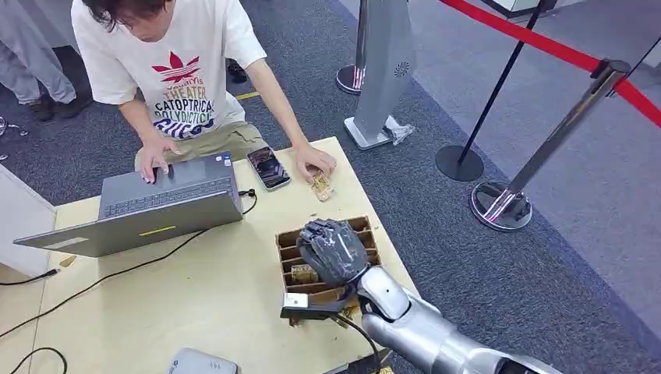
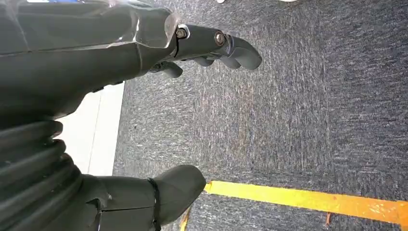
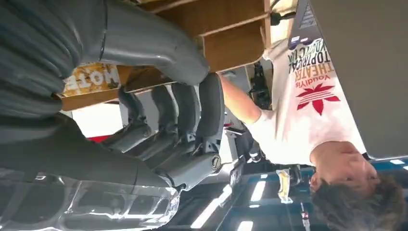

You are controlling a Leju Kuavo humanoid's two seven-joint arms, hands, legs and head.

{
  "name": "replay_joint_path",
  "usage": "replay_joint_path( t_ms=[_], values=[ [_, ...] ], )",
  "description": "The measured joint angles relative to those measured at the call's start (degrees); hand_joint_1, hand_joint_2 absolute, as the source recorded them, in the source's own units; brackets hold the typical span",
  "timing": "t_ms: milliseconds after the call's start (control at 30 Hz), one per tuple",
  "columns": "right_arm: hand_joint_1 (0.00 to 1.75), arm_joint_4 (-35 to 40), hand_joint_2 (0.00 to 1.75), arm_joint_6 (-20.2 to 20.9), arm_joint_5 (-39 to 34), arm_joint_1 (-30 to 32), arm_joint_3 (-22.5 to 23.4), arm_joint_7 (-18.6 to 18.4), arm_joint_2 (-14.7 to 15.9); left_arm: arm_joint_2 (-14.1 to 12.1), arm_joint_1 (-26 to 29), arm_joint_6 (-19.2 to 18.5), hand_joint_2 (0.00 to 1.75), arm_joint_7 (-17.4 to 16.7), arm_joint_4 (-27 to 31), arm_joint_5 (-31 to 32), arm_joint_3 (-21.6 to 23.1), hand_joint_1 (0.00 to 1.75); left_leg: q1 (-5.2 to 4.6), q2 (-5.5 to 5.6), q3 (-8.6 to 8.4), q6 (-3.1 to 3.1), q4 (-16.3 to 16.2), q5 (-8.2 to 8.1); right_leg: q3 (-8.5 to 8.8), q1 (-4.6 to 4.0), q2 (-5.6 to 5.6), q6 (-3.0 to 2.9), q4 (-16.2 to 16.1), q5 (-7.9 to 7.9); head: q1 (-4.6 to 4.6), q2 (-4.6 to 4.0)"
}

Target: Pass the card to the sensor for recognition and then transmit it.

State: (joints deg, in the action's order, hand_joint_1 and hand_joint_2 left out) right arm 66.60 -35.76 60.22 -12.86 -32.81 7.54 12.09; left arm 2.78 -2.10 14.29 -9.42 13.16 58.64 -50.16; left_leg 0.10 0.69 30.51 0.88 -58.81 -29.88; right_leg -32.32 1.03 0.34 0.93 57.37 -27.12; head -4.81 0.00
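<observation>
Right hand sits in slotted brown cardboard card box, fingers curled at its rim; grip uncertain. Left hand hangs, holding nothing. Judged: pickup stage; sensor pass and handover remain.

Right hand covers the middle slots of the slotted wooden box; contents beneath it hidden. Card by the thumb: half its printed lettering hidden behind the hand. Grey device well left of the hand, cut by picture edge. Label of the packet beyond the hand too small to read.
</observation>
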Motion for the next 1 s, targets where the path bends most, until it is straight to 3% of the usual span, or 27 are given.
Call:
replay_joint_path(
  t_ms=[367, 1000],
  values=[
    [1.73, -0.15, 1.75, -0.13, -0.46, -0.39, 0.33, 0.26, 0.07, 0.00, 0.00, 0.11, 1.75, 0.09, 0.00, 0.83, -0.22, 0.00, 0.00, 0.00, 0.00, 0.00, 0.00, 0.00, 0.00, 0.00, 0.00, 0.00, 0.00, 0.00, 0.00, 0.00],
    [1.73, 4.61, 1.75, -1.36, -3.00, -3.01, 0.20, 1.49, 0.04, 0.02, -0.07, -0.50, 1.75, 0.87, 0.00, 3.10, -0.22, 0.00, 0.01, 0.00, 0.01, 0.00, 0.00, 0.00, 0.00, -0.01, 0.00, 0.00, 0.01, 0.00, 0.00, 0.00]
  ],
)
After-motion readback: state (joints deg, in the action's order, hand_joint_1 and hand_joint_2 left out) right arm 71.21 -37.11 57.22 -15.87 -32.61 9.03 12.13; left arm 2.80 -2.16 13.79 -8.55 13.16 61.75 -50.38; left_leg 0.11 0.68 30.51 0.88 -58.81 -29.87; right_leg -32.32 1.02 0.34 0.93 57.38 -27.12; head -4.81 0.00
